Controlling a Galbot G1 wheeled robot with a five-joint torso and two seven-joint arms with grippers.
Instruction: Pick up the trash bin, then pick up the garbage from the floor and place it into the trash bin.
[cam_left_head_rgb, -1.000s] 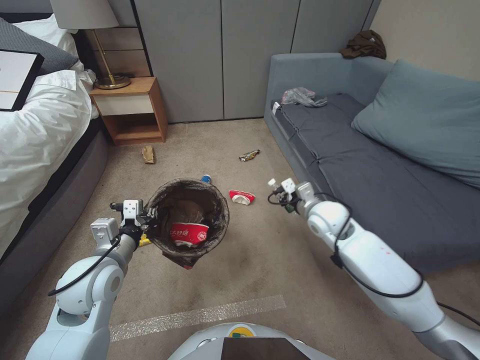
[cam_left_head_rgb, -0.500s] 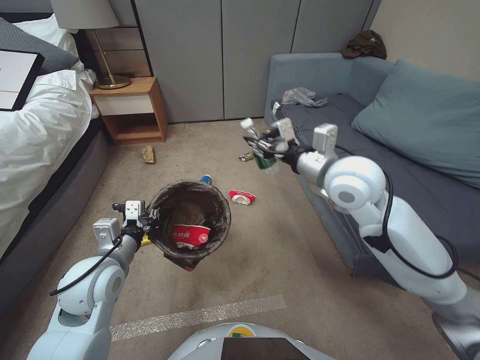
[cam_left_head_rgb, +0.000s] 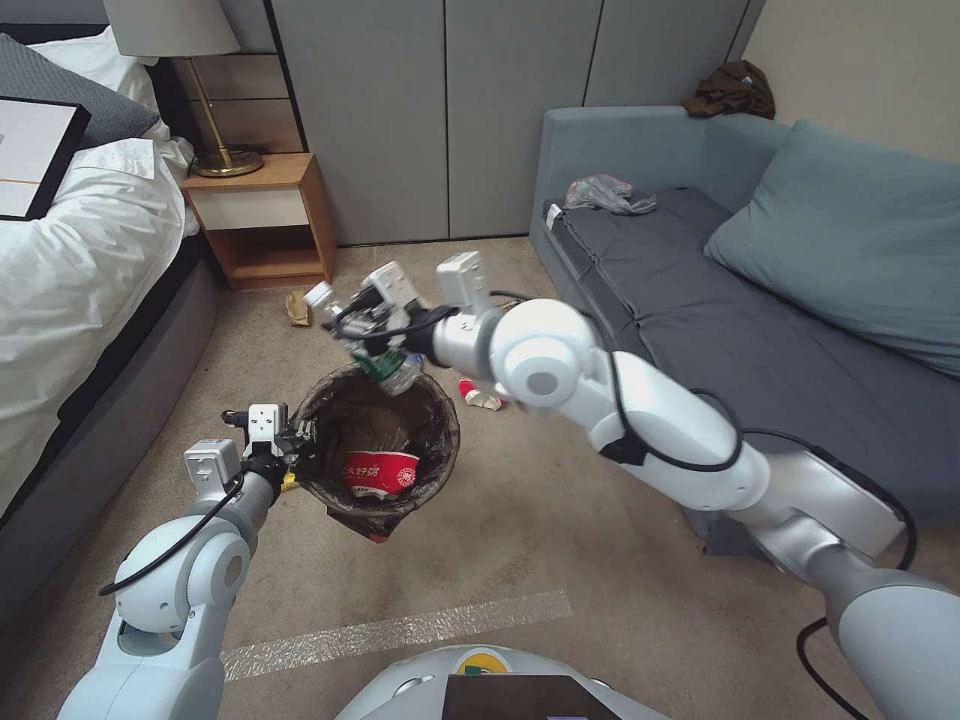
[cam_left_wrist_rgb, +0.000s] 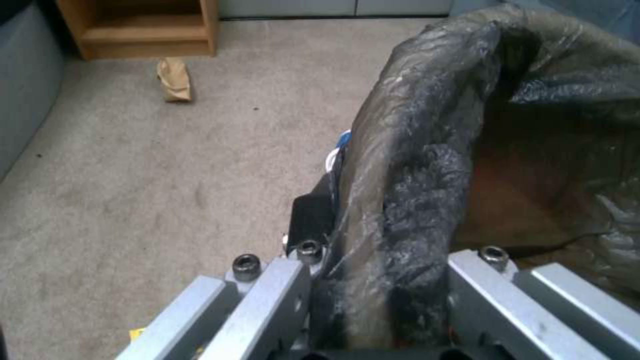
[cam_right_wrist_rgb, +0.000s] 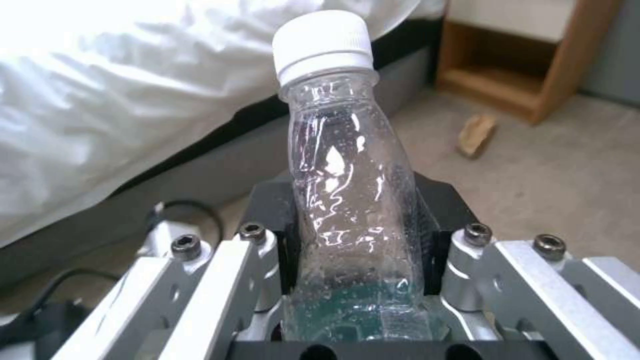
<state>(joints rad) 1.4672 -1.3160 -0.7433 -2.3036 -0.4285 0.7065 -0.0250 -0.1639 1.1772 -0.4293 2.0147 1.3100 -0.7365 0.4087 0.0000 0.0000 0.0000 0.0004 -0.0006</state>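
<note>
Clear bottle (cam_right_wrist_rgb: 347, 200) with white cap, dark-lined trash bin (cam_left_head_rgb: 378, 440), beige floor (cam_left_head_rgb: 540, 540)

I see a clear glossy plastic bottle (cam_right_wrist_rgb: 350, 200), a crinkled shiny bag (cam_left_wrist_rgb: 413, 165), matt carpet (cam_left_head_rgb: 560, 520) and brushed metal fingers (cam_right_wrist_rgb: 220, 280).

The floor (cam_left_head_rgb: 560, 520) is beige short-pile carpet. On it lie a crumpled brown paper (cam_left_head_rgb: 296, 308) at about 11 o'clock near the nightstand (cam_left_head_rgb: 262, 222), a crushed red-white cup (cam_left_head_rgb: 480, 393) toward 12 o'clock just right of the trash bin, and a pale tape strip (cam_left_head_rgb: 400, 632) at 6 o'clock.
</note>
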